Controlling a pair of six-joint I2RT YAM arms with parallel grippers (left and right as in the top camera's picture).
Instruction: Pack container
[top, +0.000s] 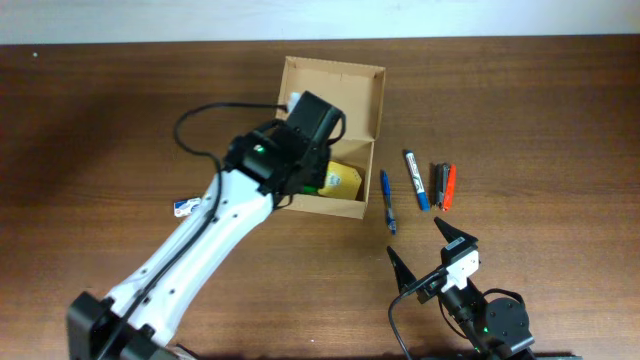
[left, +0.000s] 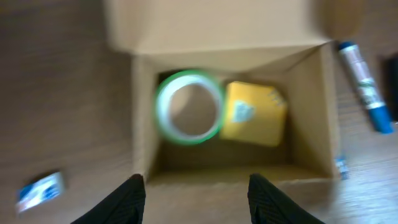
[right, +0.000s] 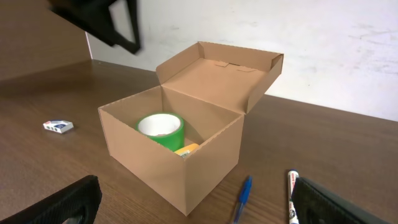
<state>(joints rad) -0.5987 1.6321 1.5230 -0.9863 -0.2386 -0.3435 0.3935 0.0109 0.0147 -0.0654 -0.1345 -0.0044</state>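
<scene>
The container (top: 340, 100), a cardboard box with its lid open, sits on the table (top: 560, 110) at upper centre of the overhead frame, with a green tape roll (right: 169, 138) and a yellow item (left: 252, 115) side by side inside. The left hand (left: 196, 180) hangs above it, fingers partly apart with nothing between them. Right of the box lie a blue pen (top: 387, 200) and a blue marker (top: 415, 180), and the right hand (top: 413, 236), at lower right, is spread wide and empty.
</scene>
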